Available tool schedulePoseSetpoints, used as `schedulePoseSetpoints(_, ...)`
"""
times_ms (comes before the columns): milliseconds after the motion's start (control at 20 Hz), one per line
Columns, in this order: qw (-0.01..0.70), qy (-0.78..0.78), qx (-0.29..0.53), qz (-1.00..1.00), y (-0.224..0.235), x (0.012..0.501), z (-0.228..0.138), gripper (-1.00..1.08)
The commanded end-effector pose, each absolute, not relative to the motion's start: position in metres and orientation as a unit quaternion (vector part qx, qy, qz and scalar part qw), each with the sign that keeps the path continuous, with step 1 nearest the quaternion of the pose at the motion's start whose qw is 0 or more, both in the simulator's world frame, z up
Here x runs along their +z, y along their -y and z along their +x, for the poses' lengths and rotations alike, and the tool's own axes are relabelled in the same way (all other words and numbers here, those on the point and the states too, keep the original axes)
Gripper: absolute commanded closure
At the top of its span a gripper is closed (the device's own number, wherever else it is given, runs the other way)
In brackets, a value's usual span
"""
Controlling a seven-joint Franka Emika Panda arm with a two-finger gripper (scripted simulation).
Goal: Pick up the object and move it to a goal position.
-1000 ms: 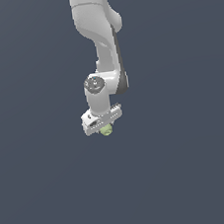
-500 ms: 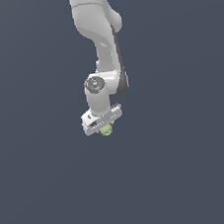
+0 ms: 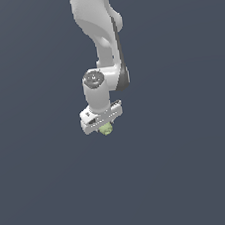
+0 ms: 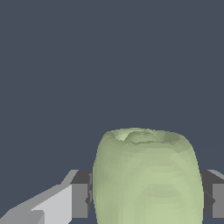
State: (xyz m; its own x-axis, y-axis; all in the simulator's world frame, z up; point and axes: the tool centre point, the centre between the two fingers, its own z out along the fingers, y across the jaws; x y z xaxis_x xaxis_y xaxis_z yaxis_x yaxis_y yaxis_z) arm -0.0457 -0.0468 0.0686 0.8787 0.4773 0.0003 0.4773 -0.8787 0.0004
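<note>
Grip is what matters now: my fingers are clamped on the object, one dark pad pressed flat to each of its sides in the wrist view, so the pale green lump sits squarely between them. In the exterior view the object shows just under my hand, against plain dark grey, and I cannot tell whether it is clear of the worktop or resting on it. No goal marker shows in either view, so I cannot say how far the carry has to go. I judge this the transport step. To do it well I would hold the squeeze constant, travel smoothly without wrist twist, since a rounded body can roll out of flat pads.
</note>
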Motion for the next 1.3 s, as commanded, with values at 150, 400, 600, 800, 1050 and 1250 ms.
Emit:
schedulePoseSetpoints(150, 0.0, -0.247, 0.001, 0.969, 0.047, 0.107, -0.039, 1.08)
schedulePoseSetpoints(400, 0.0, -0.247, 0.001, 0.969, 0.048, 0.156, -0.03, 1.08)
schedulePoseSetpoints(600, 0.0, -0.247, 0.001, 0.969, 0.049, 0.198, -0.022, 1.08)
schedulePoseSetpoints(800, 0.0, -0.247, 0.001, 0.969, 0.049, 0.24, -0.014, 1.08)
schedulePoseSetpoints(1050, 0.0, -0.247, 0.001, 0.969, 0.05, 0.291, -0.004, 1.08)
schedulePoseSetpoints(1250, 0.0, -0.247, 0.001, 0.969, 0.051, 0.331, 0.004, 1.08)
